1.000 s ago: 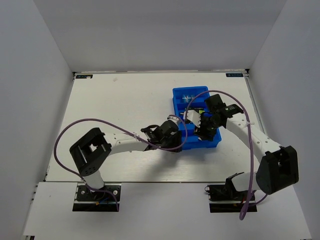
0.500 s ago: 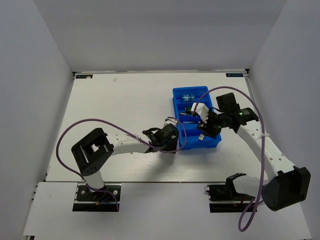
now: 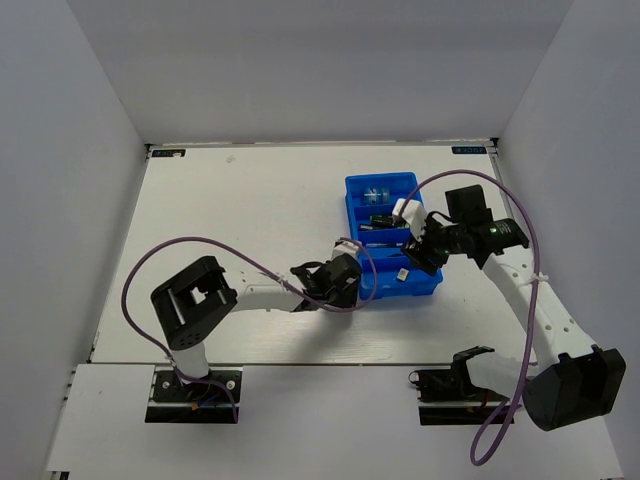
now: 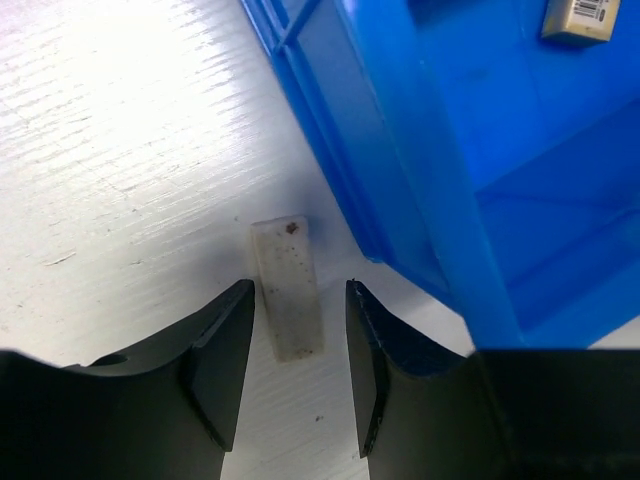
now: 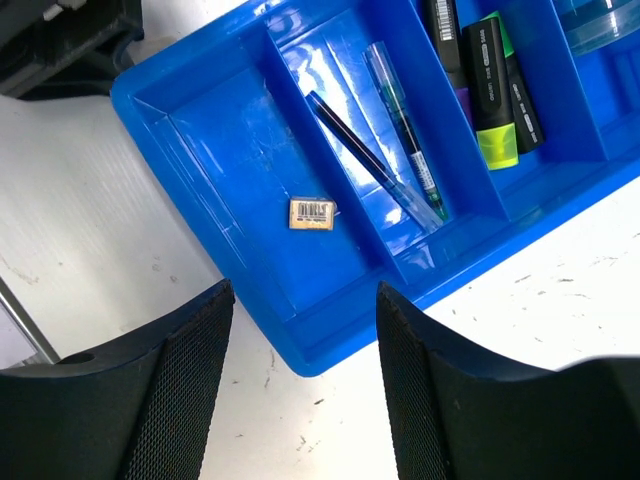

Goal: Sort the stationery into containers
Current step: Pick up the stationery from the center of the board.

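Tan piece (image 5: pixel 312 213), its barcode label too small to read, lies in the end compartment of the blue tray (image 5: pixel 220 140); pens (image 5: pixel 355 145) and highlighters (image 5: pixel 490 90) lie in the next two. Right gripper (image 5: pixel 305 300) hangs above, jaws parted and empty. Left gripper (image 4: pixel 298 320), jaws apart, straddles a whitish eraser (image 4: pixel 288 290) on open table (image 4: pixel 120 150), just beside the tray wall

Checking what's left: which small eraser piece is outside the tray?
The plain whitish piece, on the table, straddled by the left gripper; the barcoded tan piece lies inside the blue tray.
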`<state>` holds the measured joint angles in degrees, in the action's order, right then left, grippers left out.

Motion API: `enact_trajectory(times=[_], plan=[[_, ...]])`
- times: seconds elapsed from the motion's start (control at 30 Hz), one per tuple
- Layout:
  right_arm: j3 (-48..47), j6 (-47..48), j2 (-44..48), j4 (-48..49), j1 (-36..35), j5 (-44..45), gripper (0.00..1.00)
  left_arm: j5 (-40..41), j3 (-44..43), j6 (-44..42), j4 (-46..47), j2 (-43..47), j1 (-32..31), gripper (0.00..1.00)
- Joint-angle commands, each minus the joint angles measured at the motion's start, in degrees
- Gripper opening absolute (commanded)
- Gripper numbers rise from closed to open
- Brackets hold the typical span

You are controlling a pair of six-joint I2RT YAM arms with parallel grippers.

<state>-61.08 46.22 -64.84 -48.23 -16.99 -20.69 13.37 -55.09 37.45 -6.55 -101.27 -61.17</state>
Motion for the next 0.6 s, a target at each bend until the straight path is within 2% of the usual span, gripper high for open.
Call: enact_trajectory(times=[0.0,0.1,0.3,0.4,0.57], plan=[[-0.6,-1.5,0.7,0.9,0.7,-2.8,0.62,0.8,0.2,0.0,-1.9,-1.4,-1.4,0.52],[-0.9,-1.7,0.7,0.9,1.2,-3.2,0.62,2.9,-0.1,0.4,-3.7,-2.0,-2.4,0.51],[-1.8,-1.7,0.9,0.4,2.0,-4.2,0.62,12.4,-2.3,3.4,-15.6,-3.4,-5.1,0.44],[-2.2,-1.7,0.9,0.3,2.7,-4.6,0.62,15.6,-1.3,5.4,-18.6,-3.4,-5.9,0.43],[-2.5,-1.9,1.3,0.2,2.8,-5.2,0.62,18.3,2.4,8.2,-21.3,-1.9,-6.4,0.34]])
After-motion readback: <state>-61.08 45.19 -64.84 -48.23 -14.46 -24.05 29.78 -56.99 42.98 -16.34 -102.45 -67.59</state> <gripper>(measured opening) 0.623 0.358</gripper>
